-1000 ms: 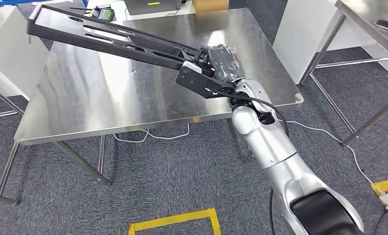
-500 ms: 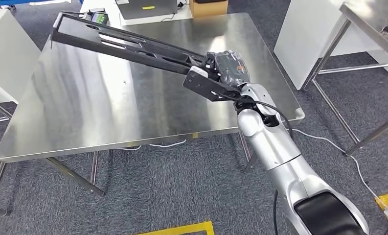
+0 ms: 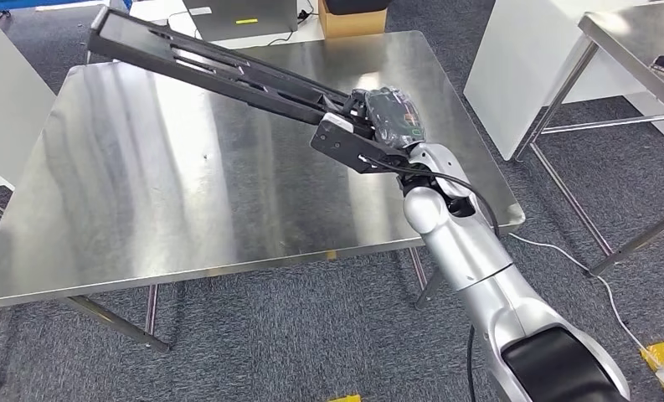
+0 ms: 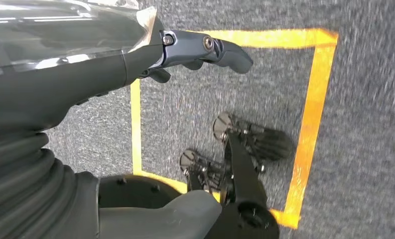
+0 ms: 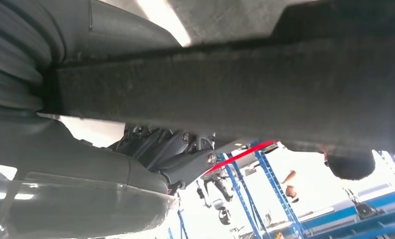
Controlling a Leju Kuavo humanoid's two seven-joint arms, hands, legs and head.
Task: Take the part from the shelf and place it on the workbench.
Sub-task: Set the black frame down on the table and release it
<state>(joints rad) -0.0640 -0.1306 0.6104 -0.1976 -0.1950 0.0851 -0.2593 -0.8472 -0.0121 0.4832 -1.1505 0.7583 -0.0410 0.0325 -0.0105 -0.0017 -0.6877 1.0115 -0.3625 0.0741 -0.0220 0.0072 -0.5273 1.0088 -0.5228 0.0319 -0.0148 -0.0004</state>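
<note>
Currently, right hand [image 3: 387, 117] clamps part [image 3: 219, 67], carried above workbench [image 3: 144, 193], pointing toward ten o'clock; left hand [image 4: 195, 50] hangs empty, fingers apart. Next move: lower and release.

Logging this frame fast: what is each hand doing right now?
Left hand: hangs over the floor, holds nothing, fingers apart.
Right hand: grips one end of the long black part above the workbench.

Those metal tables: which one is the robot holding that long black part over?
The big steel table straight ahead, not the one off to the right. The right hand grips the black part, which slants above it.
</note>
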